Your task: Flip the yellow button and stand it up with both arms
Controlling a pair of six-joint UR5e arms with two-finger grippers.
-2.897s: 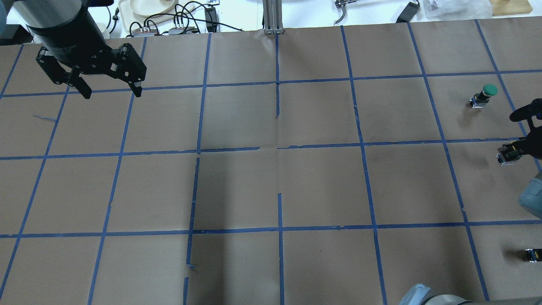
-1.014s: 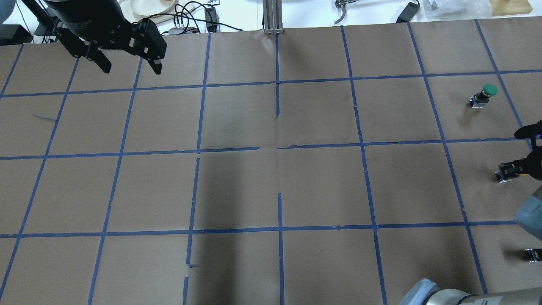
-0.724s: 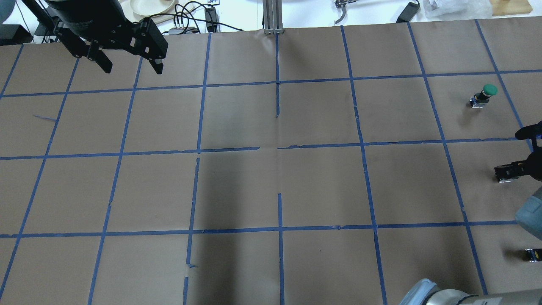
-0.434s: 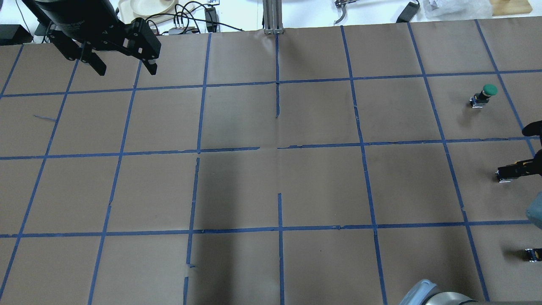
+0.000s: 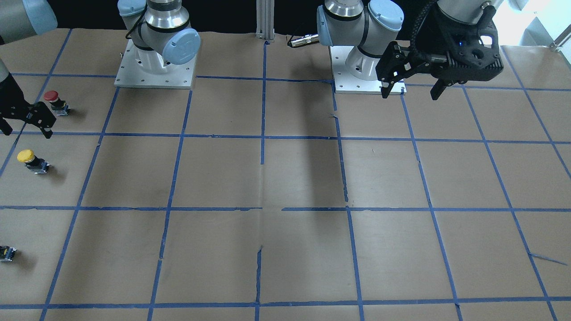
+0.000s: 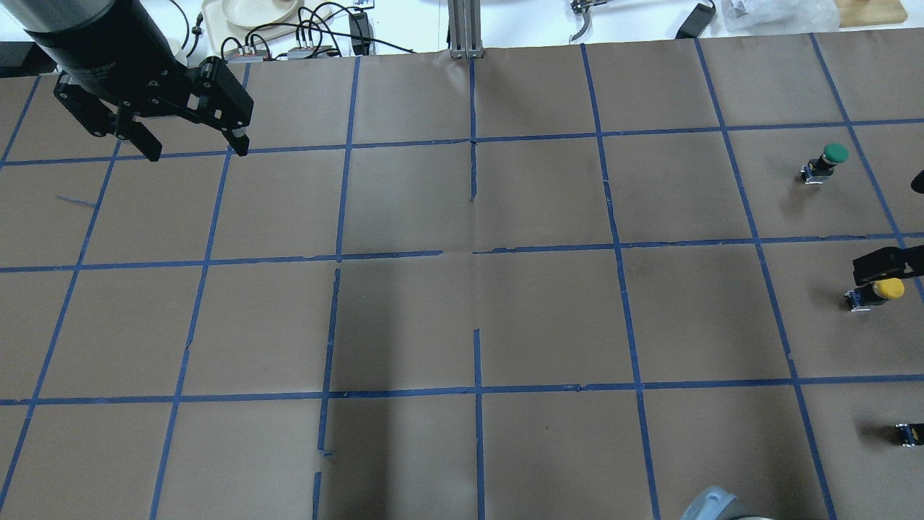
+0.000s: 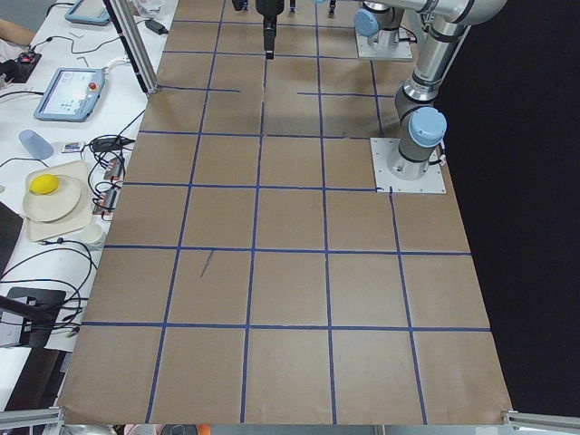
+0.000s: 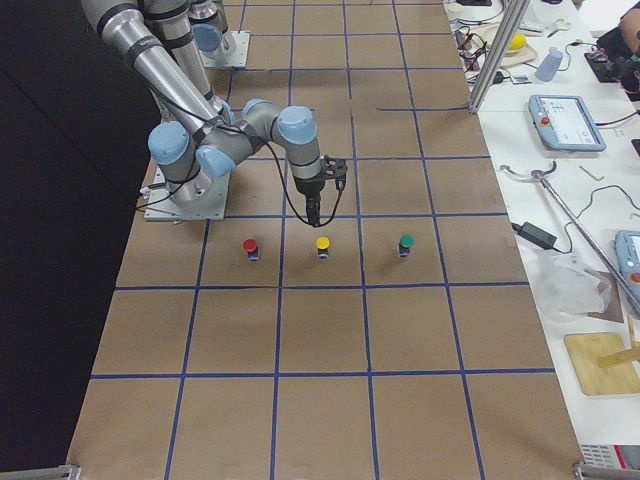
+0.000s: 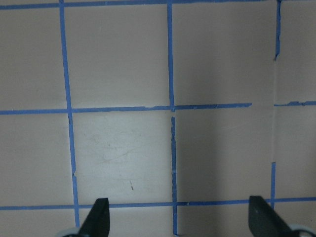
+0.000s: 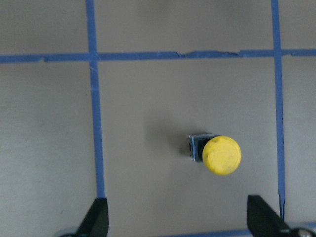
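The yellow button (image 6: 886,289) stands upright, cap up, on the brown paper near the table's right end; it also shows in the front view (image 5: 26,157), the right side view (image 8: 322,244) and the right wrist view (image 10: 221,154). My right gripper (image 6: 889,227) is open and empty, raised above the button and apart from it (image 5: 26,132) (image 10: 180,222). My left gripper (image 6: 197,153) is open and empty, high over the table's far left (image 5: 410,95). Its wrist view shows its fingertips (image 9: 98,217) over bare paper.
A green-capped button (image 6: 830,159) and a red-capped button (image 5: 53,98) stand on either side of the yellow one. The red-capped button is near the top view's right edge, its cap out of view. Cables and a plate (image 6: 260,11) lie beyond the table's far edge.
My right gripper held the button, set it down, then opened and pulled away; the button now stands alone. My left gripper moved up and to the right, then came back.
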